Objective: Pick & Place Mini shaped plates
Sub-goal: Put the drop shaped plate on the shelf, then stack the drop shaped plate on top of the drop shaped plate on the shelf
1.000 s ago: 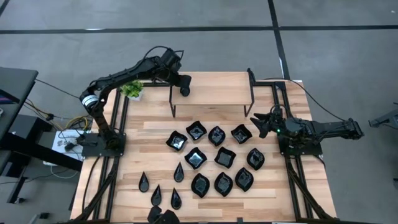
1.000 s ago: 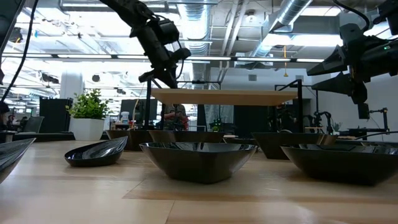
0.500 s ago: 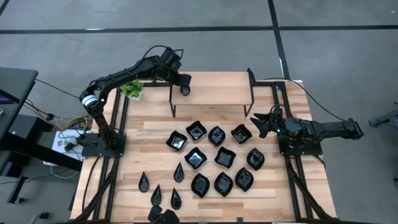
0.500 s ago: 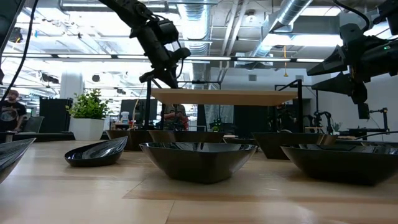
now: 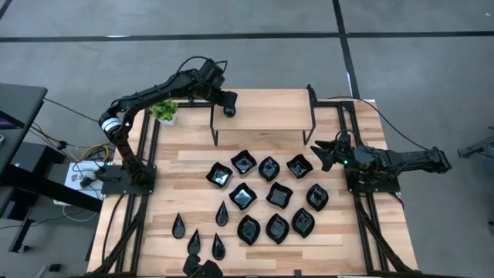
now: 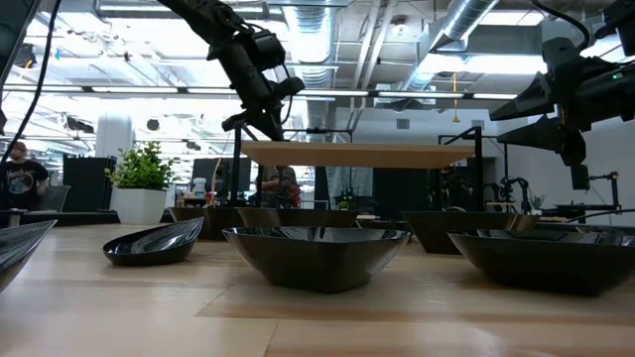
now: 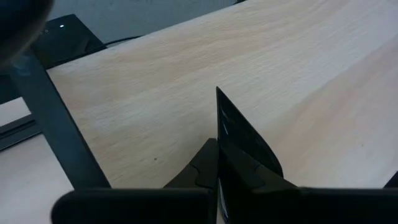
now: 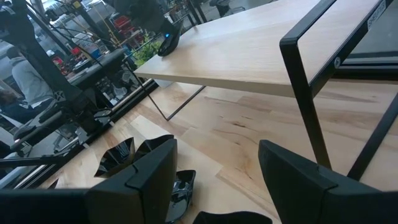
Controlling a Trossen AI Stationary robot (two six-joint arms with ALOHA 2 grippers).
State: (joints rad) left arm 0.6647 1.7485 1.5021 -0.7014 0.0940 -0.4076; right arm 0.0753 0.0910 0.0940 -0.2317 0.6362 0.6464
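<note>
Several glossy black mini shaped plates lie flat on the table: wavy squares [image 5: 243, 162], leaf-like ovals [image 5: 278, 228] and slim teardrops [image 5: 179, 225]. My left gripper [image 5: 228, 110] is over the left end of a raised wooden shelf [image 5: 270, 112] at the far side, shut on one black plate [image 7: 239, 134]. My right gripper [image 5: 318, 154] hovers open near the shelf's right legs, above the table and beside the right-hand squares; it touches nothing. My left gripper pinches the black plate between its two fingers, the plate standing on edge. The fingers slant down from the left [image 6: 260, 117]. The plate's pointed end [image 7: 221, 99] sticks out past the fingertips over the shelf top; whether it touches the wood, I cannot tell.
The shelf stands on thin black metal legs [image 5: 214, 127] [image 5: 312, 116]. A small green plant in a white pot [image 5: 164, 112] sits at the far left corner beside the left arm. Bare wood shows on the shelf top [image 8: 249, 50] and at the table's near right.
</note>
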